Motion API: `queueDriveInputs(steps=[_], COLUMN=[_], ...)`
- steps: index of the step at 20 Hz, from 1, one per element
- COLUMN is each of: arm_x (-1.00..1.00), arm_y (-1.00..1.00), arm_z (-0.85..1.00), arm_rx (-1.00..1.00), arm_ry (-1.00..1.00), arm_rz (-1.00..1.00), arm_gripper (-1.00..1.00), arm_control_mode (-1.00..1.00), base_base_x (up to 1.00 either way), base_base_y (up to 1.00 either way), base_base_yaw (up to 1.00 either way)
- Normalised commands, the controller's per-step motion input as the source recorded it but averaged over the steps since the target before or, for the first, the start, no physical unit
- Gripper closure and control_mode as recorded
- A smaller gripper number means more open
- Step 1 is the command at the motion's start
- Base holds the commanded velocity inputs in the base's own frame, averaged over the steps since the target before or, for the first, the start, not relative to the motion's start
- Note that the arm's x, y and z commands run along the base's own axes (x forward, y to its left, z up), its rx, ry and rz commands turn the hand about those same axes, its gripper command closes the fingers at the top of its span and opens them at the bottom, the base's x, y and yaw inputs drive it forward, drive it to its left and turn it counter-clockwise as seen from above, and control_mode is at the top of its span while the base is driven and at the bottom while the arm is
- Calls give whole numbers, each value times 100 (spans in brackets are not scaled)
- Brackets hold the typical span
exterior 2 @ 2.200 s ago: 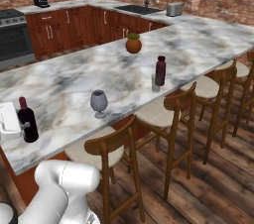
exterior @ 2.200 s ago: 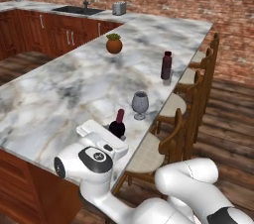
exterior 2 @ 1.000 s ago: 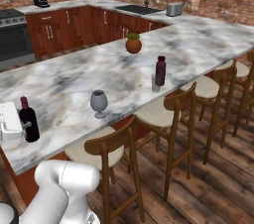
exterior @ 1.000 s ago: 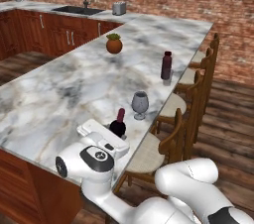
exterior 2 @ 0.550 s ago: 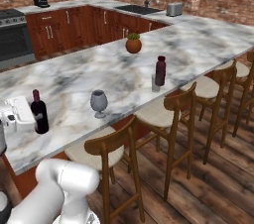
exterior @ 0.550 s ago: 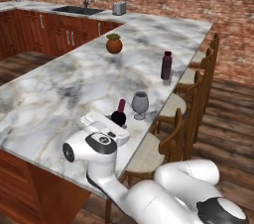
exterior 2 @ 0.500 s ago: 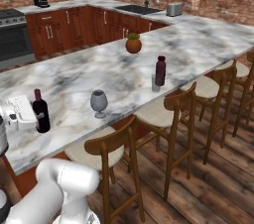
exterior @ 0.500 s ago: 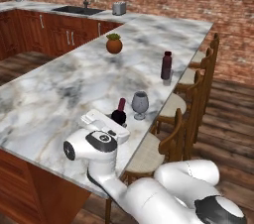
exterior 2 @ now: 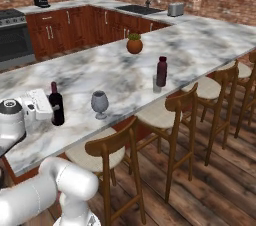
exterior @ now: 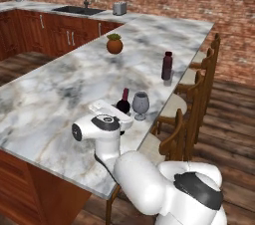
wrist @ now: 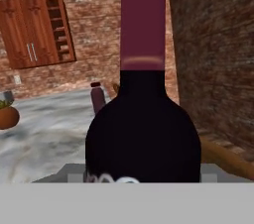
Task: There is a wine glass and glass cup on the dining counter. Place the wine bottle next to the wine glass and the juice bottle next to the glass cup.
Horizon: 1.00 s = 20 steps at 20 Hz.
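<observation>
My tool [exterior 2: 45, 106] is closed around the wine bottle [exterior 2: 56, 104], which is held upright just above the marble worktop [exterior: 64, 77] near its chair-side edge. The wine glass [exterior 2: 99, 104] stands just beside the bottle, apart from it. Farther along the same edge, the juice bottle [exterior 2: 161, 71] stands upright with the glass cup [exterior 2: 156, 84] touching or nearly touching its base. In the hand view, the bottle's dark shoulder and dark-red neck rise directly ahead, between my fingers.
</observation>
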Motion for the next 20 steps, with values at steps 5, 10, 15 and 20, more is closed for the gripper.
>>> queueDriveInputs(steps=[5,10,15,20], arm_x=[45,23,18,12], arm_y=[-13,-17,-1,-2], arm_z=[-14,-17,-12,-11], arm_rx=[-3,-1,-8,-11], arm_ry=[12,5,0,-3], arm_rz=[-6,0,0,0], arm_gripper=[100,100,100,100], arm_control_mode=[-100,-100,-100,-100], base_base_x=[0,0,0,0], base_base_y=[0,0,0,0], base_base_yaw=[0,0,0,0])
